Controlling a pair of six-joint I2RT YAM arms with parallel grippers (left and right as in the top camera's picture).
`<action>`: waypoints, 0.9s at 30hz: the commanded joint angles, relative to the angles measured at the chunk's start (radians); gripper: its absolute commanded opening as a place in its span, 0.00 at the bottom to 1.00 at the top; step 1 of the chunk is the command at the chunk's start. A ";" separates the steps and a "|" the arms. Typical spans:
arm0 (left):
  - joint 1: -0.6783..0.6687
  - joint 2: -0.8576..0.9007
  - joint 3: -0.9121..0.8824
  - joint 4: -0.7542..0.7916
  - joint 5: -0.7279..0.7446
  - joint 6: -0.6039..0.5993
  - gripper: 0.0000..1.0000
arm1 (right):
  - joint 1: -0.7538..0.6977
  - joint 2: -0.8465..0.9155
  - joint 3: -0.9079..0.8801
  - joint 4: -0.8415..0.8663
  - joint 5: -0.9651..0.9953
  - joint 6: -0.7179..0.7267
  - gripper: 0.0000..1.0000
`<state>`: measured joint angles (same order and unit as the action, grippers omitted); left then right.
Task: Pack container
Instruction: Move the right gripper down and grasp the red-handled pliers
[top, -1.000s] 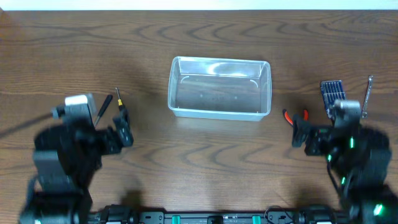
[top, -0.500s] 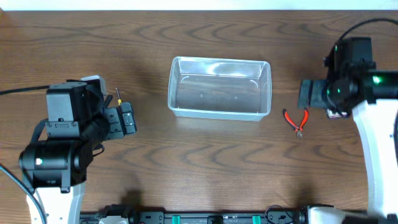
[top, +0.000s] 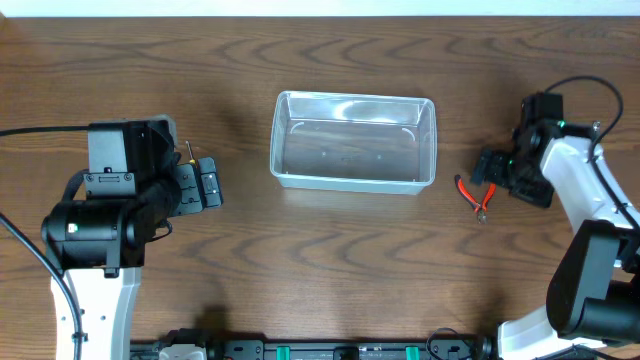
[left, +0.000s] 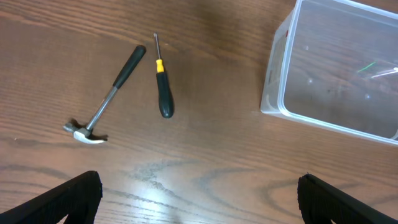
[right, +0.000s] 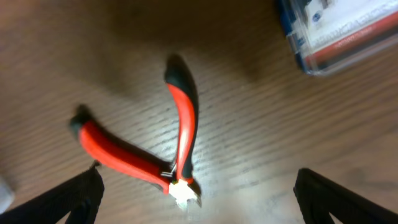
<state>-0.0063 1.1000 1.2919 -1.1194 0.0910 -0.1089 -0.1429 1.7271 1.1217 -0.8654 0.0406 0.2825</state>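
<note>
Left arm (top: 100, 225) at 9 o'clock of the container (top: 355, 142), folded over its base, wrist aimed toward 3 o'clock. Left fingers (top: 208, 186) spread wide, holding nothing, above bare table (top: 320, 260). In the left wrist view, both finger ends at the lower corners, with hammer (left: 107, 98) and screwdriver (left: 161, 84) lying beyond them toward 10 and 11 o'clock, near each other but apart; hammer head toward 7 o'clock, screwdriver tip toward 12.

Right arm (top: 590, 190) at 3 o'clock of the container, reaching up from 5 o'clock and bent back so that the wrist faces 9 o'clock. Right fingers (top: 488, 168) also wide apart, gripping nothing, poised over red-handled pliers (right: 177, 149), which lie at 4 o'clock of the container, handles splayed.

Container upright near the table's middle, slightly toward 12 o'clock, with nothing inside.

Blue case (right: 336, 31) at 1 o'clock in the right wrist view, white label on it, print too blurred to read. No other legible writing.
</note>
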 joint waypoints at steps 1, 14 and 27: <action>0.006 0.009 0.019 -0.002 0.002 -0.011 0.98 | 0.006 -0.006 -0.082 0.074 -0.006 0.039 0.99; 0.006 0.010 0.019 -0.002 0.002 -0.012 0.98 | 0.006 -0.006 -0.193 0.249 0.005 0.039 0.99; 0.006 0.010 0.019 -0.003 0.002 -0.012 0.98 | 0.006 -0.006 -0.201 0.294 0.042 0.039 0.99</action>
<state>-0.0063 1.1053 1.2919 -1.1194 0.0910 -0.1089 -0.1429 1.7271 0.9337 -0.5774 0.0639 0.3054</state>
